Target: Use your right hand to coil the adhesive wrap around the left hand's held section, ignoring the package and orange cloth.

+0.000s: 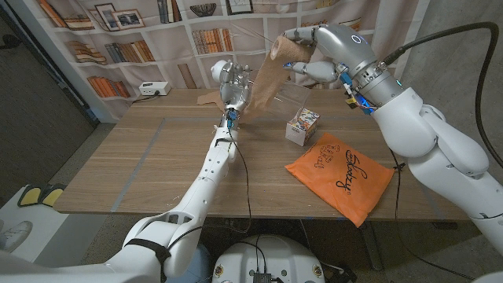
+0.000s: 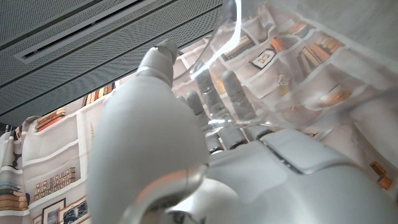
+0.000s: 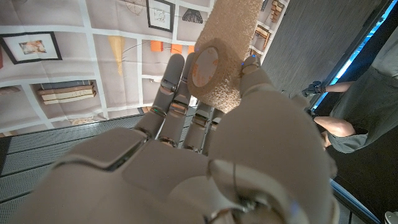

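Note:
My right hand is raised above the table's far side and grips a tan roll of adhesive wrap. A wide strip of wrap runs from the roll down beside my left hand, which is held up. In the right wrist view the roll sits between my fingers and thumb, its cardboard core facing the camera. The left wrist view looks along my left hand, with its fingers curled against a clear film.
A small printed package stands on the wooden table to the right of my left hand. An orange cloth lies near the right front edge. A person stands off to the side. A white power strip sits far left.

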Controlling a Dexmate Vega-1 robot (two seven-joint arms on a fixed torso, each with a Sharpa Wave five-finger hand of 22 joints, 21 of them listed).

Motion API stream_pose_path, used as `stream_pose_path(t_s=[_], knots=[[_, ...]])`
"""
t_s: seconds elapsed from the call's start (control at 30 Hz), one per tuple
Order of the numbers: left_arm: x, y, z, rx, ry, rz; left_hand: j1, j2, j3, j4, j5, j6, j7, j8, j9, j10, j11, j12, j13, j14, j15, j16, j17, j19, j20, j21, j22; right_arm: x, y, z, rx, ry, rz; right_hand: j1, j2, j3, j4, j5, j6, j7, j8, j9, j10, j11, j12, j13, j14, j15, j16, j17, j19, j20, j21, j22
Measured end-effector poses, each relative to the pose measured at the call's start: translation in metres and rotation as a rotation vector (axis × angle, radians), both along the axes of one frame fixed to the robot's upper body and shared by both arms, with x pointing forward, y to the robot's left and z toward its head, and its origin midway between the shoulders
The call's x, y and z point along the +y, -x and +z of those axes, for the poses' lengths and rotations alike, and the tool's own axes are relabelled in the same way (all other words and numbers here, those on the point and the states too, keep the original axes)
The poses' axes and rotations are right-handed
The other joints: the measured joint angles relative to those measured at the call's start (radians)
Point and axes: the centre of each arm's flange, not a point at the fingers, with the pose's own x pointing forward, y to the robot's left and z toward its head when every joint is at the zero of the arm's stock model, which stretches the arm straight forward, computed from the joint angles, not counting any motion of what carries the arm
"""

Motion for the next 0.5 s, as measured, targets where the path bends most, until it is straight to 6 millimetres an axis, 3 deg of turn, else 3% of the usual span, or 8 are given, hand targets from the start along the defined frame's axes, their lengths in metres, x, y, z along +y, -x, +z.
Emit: stream_pose_path(t_s=[0.5], knots=[[-0.006, -0.003, -0.009, -0.001, -0.002, -0.045, 0.000, 0.000, 0.000, 0.000, 0.000, 0.004, 0.000, 0.011, -0.002, 0.006, 0.006, 0.000, 0.003, 0.000, 0.000, -0.004, 0.002, 0.000, 0.000, 0.005, 0.000, 0.004, -0.005, 0.035, -0.060, 0.017, -0.030, 0.000, 0.000, 0.000, 0.000, -0.002, 0.000, 0.000, 0.000, -0.001, 0.000, 0.000, 0.000, 0.000, 0.003, -0.001, 0.001, 0.004, -0.004, -0.004, 0.007, 0.000]])
